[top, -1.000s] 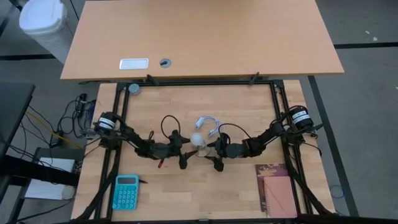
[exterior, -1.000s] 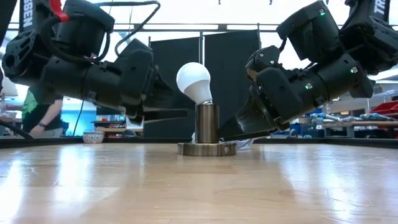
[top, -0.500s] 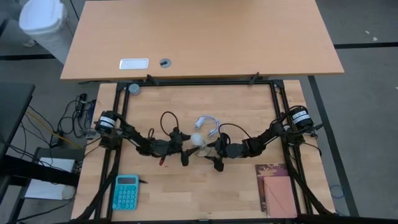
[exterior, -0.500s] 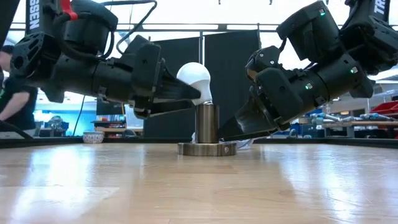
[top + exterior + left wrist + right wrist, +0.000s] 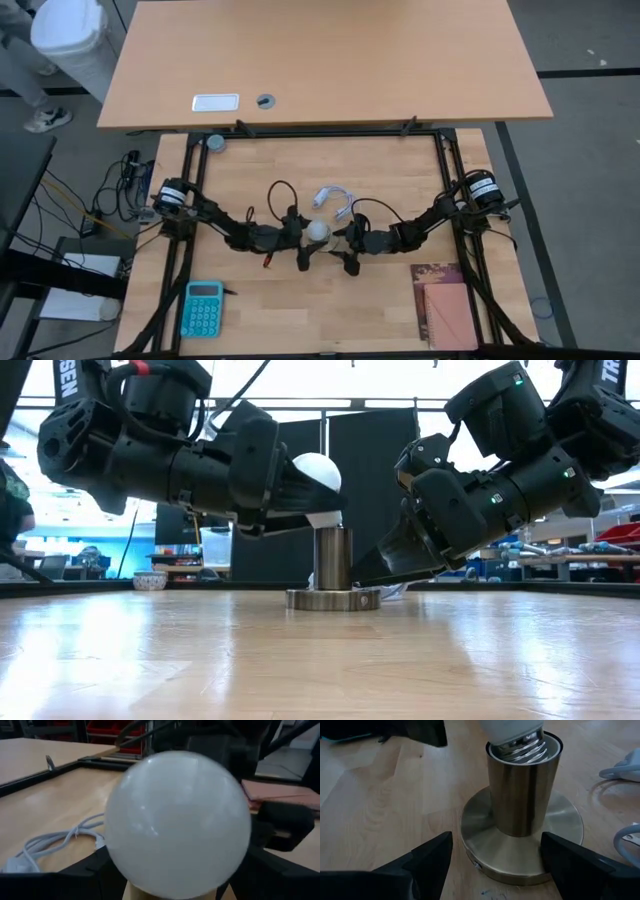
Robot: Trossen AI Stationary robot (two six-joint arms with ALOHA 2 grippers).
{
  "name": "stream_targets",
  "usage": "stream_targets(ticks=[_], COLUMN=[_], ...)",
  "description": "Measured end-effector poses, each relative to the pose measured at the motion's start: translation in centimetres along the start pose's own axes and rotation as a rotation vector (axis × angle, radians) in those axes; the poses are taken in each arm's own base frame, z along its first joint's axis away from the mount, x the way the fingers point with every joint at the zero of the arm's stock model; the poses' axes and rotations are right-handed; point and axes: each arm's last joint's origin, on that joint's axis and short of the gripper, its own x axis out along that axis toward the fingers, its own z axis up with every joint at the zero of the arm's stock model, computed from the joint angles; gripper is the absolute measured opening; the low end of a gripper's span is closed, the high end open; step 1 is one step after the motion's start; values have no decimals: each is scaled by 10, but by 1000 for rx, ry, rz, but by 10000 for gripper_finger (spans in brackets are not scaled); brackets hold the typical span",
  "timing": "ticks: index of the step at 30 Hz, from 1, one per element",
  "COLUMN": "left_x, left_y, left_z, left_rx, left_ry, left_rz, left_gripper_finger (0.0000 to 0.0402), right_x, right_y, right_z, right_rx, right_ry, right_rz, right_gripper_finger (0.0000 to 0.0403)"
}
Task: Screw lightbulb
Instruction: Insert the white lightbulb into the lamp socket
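Lightbulb (image 5: 318, 472), small, white and pear-shaped, sits with its ribbed grey screw base in the mouth of the brass cylindrical socket (image 5: 522, 790), which rises upright from a round brass foot (image 5: 520, 845) on the wooden table (image 5: 380, 300) between the two arms. Its threads still show above the socket rim in the right wrist view. The left gripper (image 5: 300, 490) has its two dark fingers spread on either side of the bulb's globe; whether they press on it cannot be told. The right gripper (image 5: 495, 860) stands wide apart, its fingers flanking the brass foot low down, not touching it. White lettering runs down both upper arms in the low view, cut off by the edges and unreadable in full. Nearer the front edge lie a teal calculator (image 5: 203, 308) and a dark-and-pink booklet (image 5: 443, 303). Just behind the socket lies a coiled white cable (image 5: 333, 198). Farther back stands a lighter desk (image 5: 330, 60) bearing a white rectangular plate (image 5: 215, 102).
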Motion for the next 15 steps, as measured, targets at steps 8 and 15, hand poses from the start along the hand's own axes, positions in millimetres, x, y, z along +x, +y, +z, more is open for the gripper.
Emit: stream_targets(ticks=[8,15], left_x=[4,4], left_y=[6,6], left_z=[2,2], left_rx=[-6,-4], left_ry=[-3,2], left_rz=[-11,-31], left_gripper_finger=[266,248], right_x=[0,0], right_y=[0,0], right_z=[0,0], right_rx=[1,1], right_ry=[-1,-2], right_rz=[1,1], right_gripper_finger=[307,307])
